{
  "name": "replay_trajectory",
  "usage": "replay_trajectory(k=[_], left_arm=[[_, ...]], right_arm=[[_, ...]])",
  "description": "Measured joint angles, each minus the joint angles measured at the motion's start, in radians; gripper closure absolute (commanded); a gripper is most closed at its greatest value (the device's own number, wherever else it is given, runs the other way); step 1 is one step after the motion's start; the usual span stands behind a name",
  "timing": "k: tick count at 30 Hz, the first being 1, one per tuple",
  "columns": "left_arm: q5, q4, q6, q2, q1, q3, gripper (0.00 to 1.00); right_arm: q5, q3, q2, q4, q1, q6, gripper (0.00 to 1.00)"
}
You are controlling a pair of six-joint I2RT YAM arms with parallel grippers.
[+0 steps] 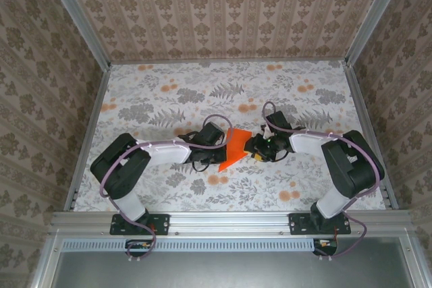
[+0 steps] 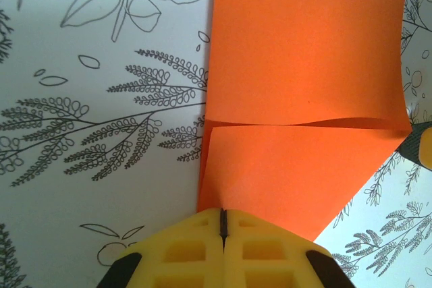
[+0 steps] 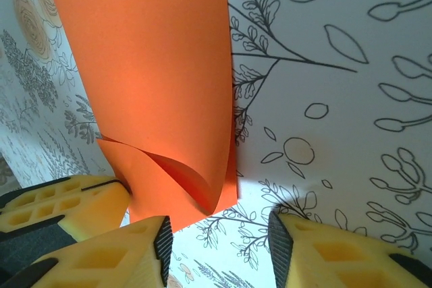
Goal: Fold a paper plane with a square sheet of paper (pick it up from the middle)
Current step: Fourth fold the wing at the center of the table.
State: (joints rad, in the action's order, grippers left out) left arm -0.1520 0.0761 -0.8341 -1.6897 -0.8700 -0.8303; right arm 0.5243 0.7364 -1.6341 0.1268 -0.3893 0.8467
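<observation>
Left wrist, grip: your left pincer [image 2: 223, 215] is pressed together on the near corner of the folded orange paper [image 2: 304, 65].
Right wrist, grip: your right pincer [image 3: 219, 247] stands spread, with a curled flap of the paper just beside one finger.
Top view, place: the paper sits mid-bench [image 1: 169, 99], between both pincers.
Handling: judged light, limp and easily creased, so pinch an edge gently.
Writing: none legible.

The flower-printed table [image 1: 169, 92] bears a creased orange paper [image 1: 233, 149] near its middle.
</observation>
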Motion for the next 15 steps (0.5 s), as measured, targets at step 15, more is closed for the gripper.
replay_trajectory(k=[15], left_arm=[[0.000, 0.005, 0.000, 0.000, 0.000, -0.002, 0.98]], right_arm=[[0.035, 0.006, -0.045, -0.072, 0.002, 0.025, 0.75]])
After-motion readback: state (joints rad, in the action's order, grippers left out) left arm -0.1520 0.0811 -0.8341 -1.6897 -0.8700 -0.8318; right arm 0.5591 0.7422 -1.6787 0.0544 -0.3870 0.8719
